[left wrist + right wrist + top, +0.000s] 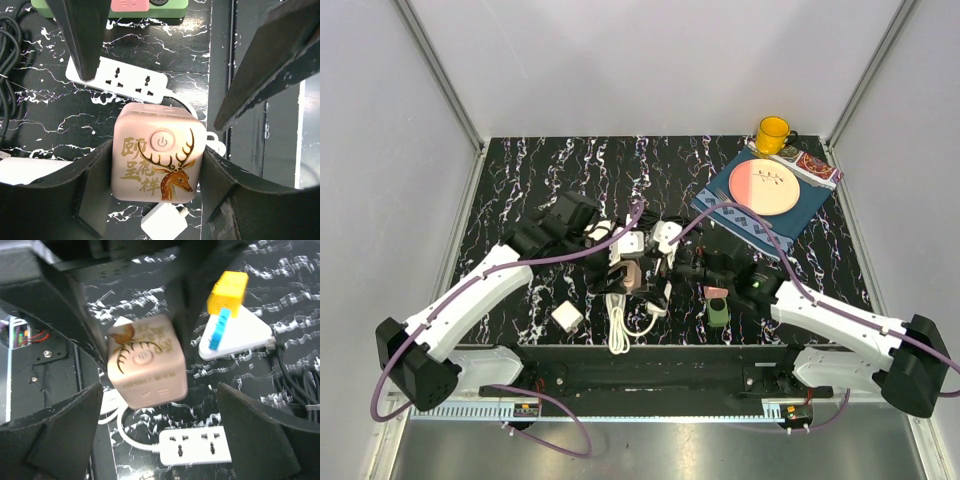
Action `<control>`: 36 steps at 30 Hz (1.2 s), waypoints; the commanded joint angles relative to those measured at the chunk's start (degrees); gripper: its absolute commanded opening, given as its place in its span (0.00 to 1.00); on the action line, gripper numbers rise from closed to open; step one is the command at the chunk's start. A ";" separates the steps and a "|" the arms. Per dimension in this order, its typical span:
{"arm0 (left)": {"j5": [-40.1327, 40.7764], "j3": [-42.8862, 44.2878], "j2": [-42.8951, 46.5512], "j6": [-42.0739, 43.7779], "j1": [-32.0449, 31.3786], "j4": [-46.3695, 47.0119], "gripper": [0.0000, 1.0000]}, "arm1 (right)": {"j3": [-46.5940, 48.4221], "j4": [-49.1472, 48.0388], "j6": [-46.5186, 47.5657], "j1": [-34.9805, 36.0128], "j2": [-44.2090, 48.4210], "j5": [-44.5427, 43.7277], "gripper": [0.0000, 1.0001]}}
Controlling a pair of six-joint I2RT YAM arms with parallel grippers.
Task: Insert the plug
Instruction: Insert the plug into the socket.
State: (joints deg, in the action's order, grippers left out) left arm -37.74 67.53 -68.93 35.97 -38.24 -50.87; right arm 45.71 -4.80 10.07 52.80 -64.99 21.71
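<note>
A pink cube socket (159, 165) with a deer print and a power button sits between the fingers of my left gripper (159, 160), which press on both its sides. In the top view the cube (632, 272) is at the table's middle, with the left gripper (618, 262) coming in from the left. A white plug adapter (164, 224) with metal prongs lies on the table just below the cube; it shows as a small white block (567, 317) near the front edge. My right gripper (159, 390) stands wide open beside the cube (145, 362), holding nothing.
A white power strip (117, 80) with a coiled white cable (618, 325) lies by the cube. A green and pink strip (717, 305) is at the front right. A yellow cube (227, 295) sits on a white triangular socket (240, 337). Plate (766, 186) and yellow mug (772, 134) stand far right.
</note>
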 commanded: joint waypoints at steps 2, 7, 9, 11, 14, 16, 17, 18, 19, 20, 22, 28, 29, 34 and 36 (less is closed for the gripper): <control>2.40 -1.26 -0.77 0.86 0.09 8.33 0.00 | 1.57 12.95 -5.92 -0.24 5.83 -15.02 1.00; 1.62 -1.52 -4.28 2.09 0.09 10.87 0.00 | 4.20 23.86 -11.19 -2.16 8.74 -28.90 1.00; 0.04 -1.61 -5.95 2.62 -0.17 11.76 0.00 | 4.73 26.23 -15.32 -3.74 9.88 -33.90 1.00; -0.67 -1.26 -7.27 2.97 -1.04 12.72 0.00 | 5.09 27.38 -18.92 -7.17 11.11 -35.51 1.00; -0.67 0.58 -11.39 4.02 -2.63 12.81 0.00 | 4.74 28.44 -22.36 -12.44 13.04 -35.34 1.00; -0.59 1.38 -12.98 4.90 -3.50 12.82 0.00 | 4.47 29.14 -24.03 -14.81 13.75 -34.38 1.00; -0.50 2.16 -14.64 5.08 -3.68 12.82 0.00 | 4.30 29.40 -24.39 -17.00 13.75 -32.80 1.00; -0.50 2.52 -15.53 5.17 -3.77 12.73 0.00 | 4.12 29.75 -24.74 -18.24 13.84 -31.83 1.00; -0.15 3.04 -16.41 5.25 -3.95 12.73 0.00 | 3.77 29.76 -25.35 -19.21 13.84 -30.87 1.00; 0.03 3.83 -17.98 5.26 -4.04 12.81 0.00 | 3.51 29.76 -25.62 -20.70 13.84 -29.38 1.00; 0.73 4.45 -19.66 5.52 -4.39 12.73 0.00 | 2.98 29.85 -25.88 -21.59 14.01 -28.40 1.00; 1.26 7.26 -24.85 6.84 -5.27 12.64 0.00 | 1.84 29.76 -25.01 -22.47 14.80 -27.69 1.00; 1.35 7.88 -25.98 6.84 -5.27 12.81 0.00 | 1.66 29.76 -24.92 -22.56 14.89 -27.69 1.00; 0.56 9.55 -28.54 6.93 -5.36 13.96 0.00 | 0.78 29.58 -24.22 -22.65 16.82 -28.22 1.00; 0.56 10.17 -29.60 6.84 -5.36 14.40 0.00 | 0.52 29.58 -23.95 -22.74 17.18 -28.48 1.00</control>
State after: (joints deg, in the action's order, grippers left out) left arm -35.53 74.24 -97.47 40.86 -43.35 -40.14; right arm 46.54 25.63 -14.22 30.57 -49.63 -6.50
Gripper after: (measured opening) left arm 0.621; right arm 0.994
